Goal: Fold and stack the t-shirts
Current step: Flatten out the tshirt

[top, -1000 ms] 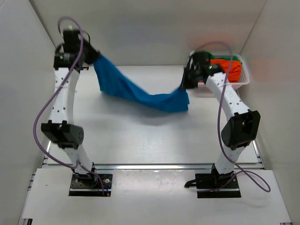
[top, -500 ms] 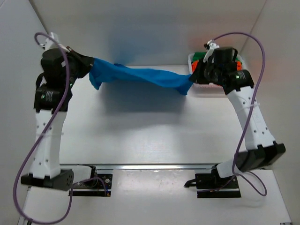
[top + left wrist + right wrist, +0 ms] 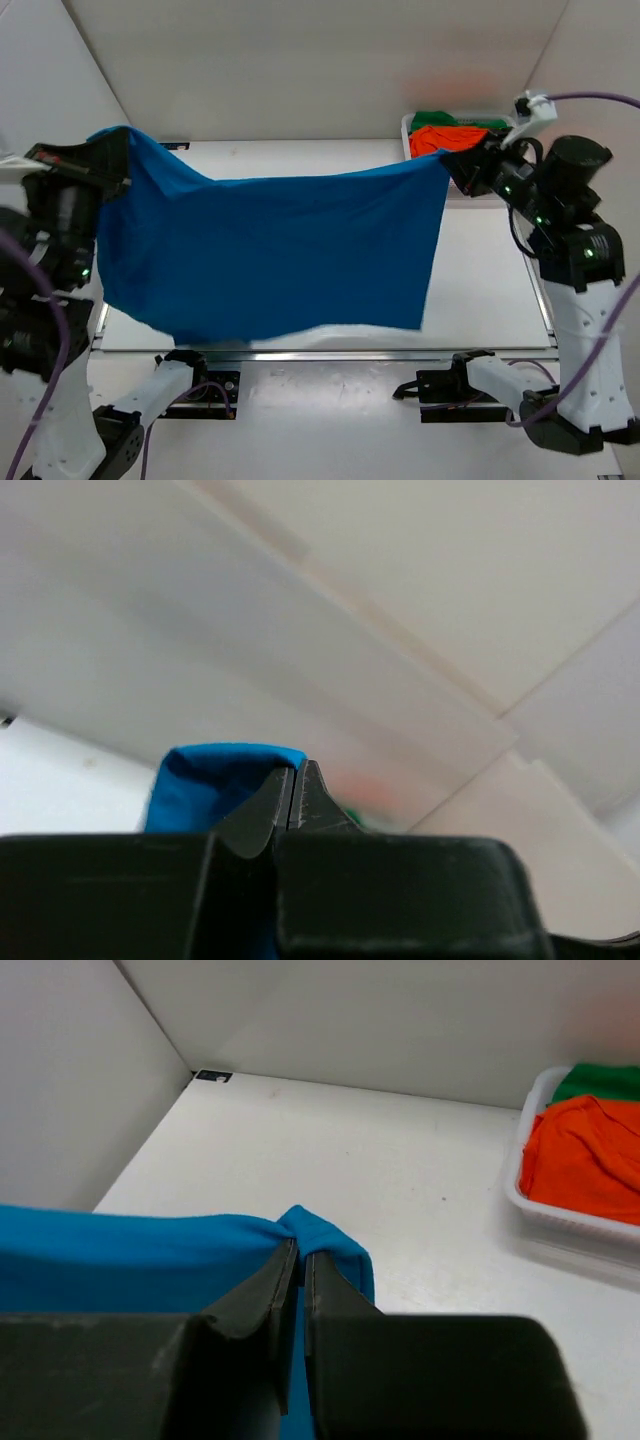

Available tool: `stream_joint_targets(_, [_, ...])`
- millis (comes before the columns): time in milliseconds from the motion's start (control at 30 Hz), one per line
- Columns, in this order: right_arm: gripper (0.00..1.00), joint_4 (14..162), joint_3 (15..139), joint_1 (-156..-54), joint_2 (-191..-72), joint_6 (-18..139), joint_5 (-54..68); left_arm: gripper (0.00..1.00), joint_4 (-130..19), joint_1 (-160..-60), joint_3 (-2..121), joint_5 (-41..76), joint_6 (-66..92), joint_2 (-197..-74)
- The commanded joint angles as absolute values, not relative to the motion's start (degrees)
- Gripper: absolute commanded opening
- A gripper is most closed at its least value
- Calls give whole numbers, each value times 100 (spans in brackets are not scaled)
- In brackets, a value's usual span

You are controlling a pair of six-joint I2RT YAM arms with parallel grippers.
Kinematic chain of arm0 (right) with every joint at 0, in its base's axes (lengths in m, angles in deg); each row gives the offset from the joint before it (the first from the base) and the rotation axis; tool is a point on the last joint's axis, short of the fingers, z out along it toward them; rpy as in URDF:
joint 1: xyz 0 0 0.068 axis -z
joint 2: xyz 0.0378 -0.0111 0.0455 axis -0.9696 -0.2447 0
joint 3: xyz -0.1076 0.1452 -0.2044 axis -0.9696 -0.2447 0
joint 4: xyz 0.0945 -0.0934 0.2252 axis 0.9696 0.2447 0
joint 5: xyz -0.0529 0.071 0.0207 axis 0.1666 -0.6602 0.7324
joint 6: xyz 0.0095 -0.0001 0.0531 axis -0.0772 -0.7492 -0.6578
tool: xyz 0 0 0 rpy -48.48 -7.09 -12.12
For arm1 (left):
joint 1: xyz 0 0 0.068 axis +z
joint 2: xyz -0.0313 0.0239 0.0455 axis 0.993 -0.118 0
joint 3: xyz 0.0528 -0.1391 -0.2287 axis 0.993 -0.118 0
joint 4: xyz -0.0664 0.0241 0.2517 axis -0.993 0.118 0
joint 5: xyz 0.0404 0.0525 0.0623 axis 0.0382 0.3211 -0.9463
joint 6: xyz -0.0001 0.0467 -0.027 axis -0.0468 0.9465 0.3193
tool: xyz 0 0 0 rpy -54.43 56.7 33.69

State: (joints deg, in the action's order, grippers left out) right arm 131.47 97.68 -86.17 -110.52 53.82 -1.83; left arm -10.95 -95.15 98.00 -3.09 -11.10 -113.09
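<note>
The bright blue t-shirt hangs spread wide in the air between both arms, high above the table. My left gripper is shut on its left upper corner, seen as a blue fold in the left wrist view. My right gripper is shut on its right upper corner. The orange t-shirt and the green t-shirt lie bunched in the white basket at the back right. They also show in the right wrist view, orange and green.
The white table top runs under the hanging shirt, which hides most of it in the top view. White walls close the back and both sides. The basket's rim stands at the table's far right.
Both arms have risen high and moved apart toward the camera. The blue shirt went from a sagging bunched strip to a wide sheet hanging open.
</note>
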Motion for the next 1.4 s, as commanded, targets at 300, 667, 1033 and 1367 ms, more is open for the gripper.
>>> stream_joint_targets(300, [0, 11831, 10084, -8639, -13552, 5793, -244, 0, -2717, -9061, 8401, -347, -284, -13337])
stream_joint_targets(667, [0, 12059, 13391, -8533, -15366, 5899, -288, 0, -2523, -8683, 11716, -276, 68, -15003])
stream_joint_targets(1033, [0, 11849, 9565, -8375, -13654, 5935, -270, 0, -2735, -9025, 7079, -40, -335, -12217])
stream_joint_targets(1367, [0, 11233, 5078, -8032, -12184, 4941, -455, 0, -2647, -8991, 2594, 1190, -1971, -10291])
